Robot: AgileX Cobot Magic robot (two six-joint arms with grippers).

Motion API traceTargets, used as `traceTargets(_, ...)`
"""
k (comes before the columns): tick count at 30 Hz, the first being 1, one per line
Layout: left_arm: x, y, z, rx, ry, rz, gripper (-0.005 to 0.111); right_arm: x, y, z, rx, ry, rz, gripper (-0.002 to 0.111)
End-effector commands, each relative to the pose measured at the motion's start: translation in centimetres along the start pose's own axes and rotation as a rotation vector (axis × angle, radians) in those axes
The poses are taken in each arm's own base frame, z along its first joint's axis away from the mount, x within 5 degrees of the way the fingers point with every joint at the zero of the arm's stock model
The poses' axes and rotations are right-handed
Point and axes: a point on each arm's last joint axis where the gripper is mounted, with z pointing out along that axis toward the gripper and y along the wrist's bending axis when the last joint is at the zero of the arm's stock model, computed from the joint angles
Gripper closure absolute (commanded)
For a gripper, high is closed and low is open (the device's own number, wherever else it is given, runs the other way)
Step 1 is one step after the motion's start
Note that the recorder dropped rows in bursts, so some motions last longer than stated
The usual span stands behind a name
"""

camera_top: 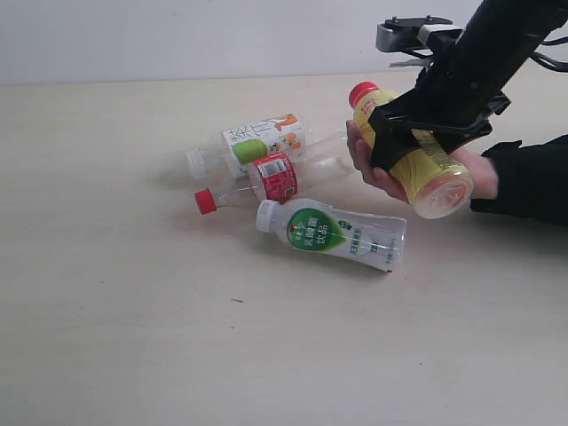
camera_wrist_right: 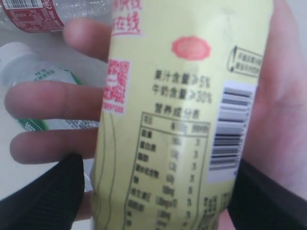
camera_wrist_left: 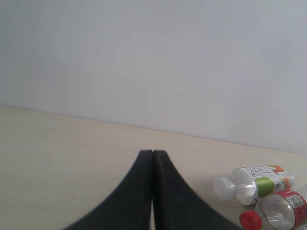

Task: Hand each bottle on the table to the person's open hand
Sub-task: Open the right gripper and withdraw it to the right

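- Closest to you on the table lies the green-and-white bottle. It is on its side with its white cap to the left, and nothing is touching it.
- Just behind it the clear red-label bottle lies flat, red cap pointing left.
- To their right, your right gripper is open around the yellow-label bottle. The bottle is tilted, red cap up, and its body rests against the person's open hand, whose fingers reach under it.
- Lift straight off without dragging the label.
- Farther back, the fruit-print bottle lies on its side, touching the red-label one.
- Your left gripper is pressed closed on nothing, well apart from the bottles.
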Motion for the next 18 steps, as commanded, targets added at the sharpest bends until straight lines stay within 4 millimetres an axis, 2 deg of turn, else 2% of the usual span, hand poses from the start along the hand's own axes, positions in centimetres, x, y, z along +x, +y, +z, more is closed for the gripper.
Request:
traceTargets(1,0.0,0.0,0.0,-0.002,-0.006,-0.001,0.106,-0.6,0.2,-0.9,0.014,-0.056,-0.02,0.033)
traceTargets(7,0.0,0.0,0.0,-0.002,-0.006,-0.001,0.106,-1.5,1.4,-6.1,0.028,-0.19,-0.062,0.033)
traceTargets(10,0.0,0.0,0.0,-0.002,-0.006,-0.001,0.106,-1.5,2.0,-8.6,0.037,-0.289,-0.073,0.037)
traceTargets(12,0.0,0.0,0.0,-0.002,-0.006,-0.001,0.106,-1.3,2.5,-10.2,0.036,-0.368,-0.079,0.05)
traceTargets(15,0.0,0.0,0.0,-0.002,-0.006,-0.001,0.106,-0.6,3.7,-12.0,-0.02,-0.499,-0.114,0.082)
traceTargets(18,0.0,0.0,0.0,-0.002,-0.006,-0.001,0.106,0.1,5.4,-13.2,-0.146,-0.601,-0.197,0.108)
